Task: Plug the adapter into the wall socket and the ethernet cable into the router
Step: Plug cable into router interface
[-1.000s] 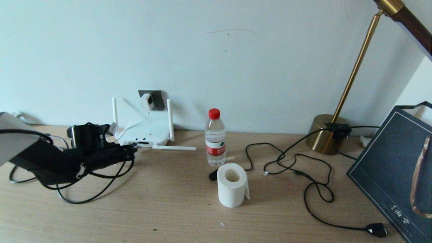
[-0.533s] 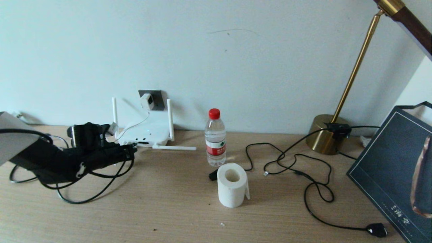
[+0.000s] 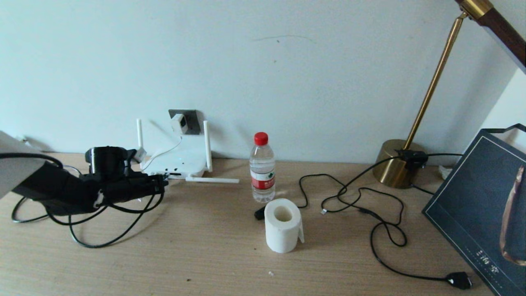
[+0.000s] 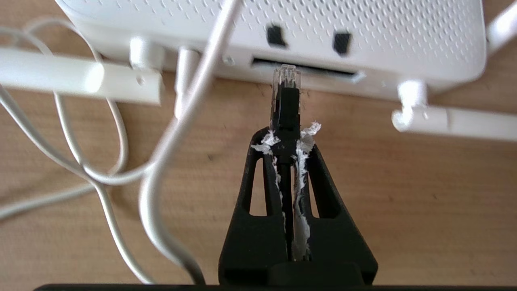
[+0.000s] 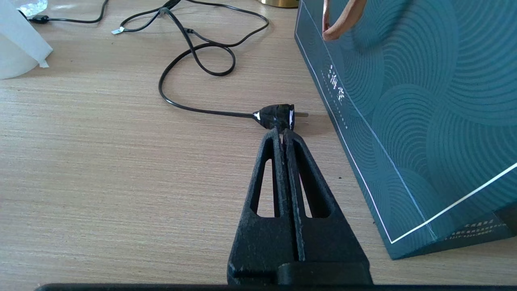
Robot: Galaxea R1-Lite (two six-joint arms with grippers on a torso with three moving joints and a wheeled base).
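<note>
The white adapter sits in the dark grey wall socket, and its thin white cord runs down to the router. My left gripper reaches toward the router's front edge from the left. In the left wrist view this gripper is shut on the ethernet cable's plug. The plug's clear tip meets the dark port slot of the router. The black ethernet cable loops on the table under that arm. My right gripper is shut and holds nothing.
A water bottle and a toilet roll stand mid-table. The brass lamp base is at the back right. Its black cord ends in a plug just beyond my right gripper. A dark teal bag stands to the right.
My left arm has lifted slightly and edged the plug a little closer to the router. The cable loops under it shifted a bit. Nothing else moved.
</note>
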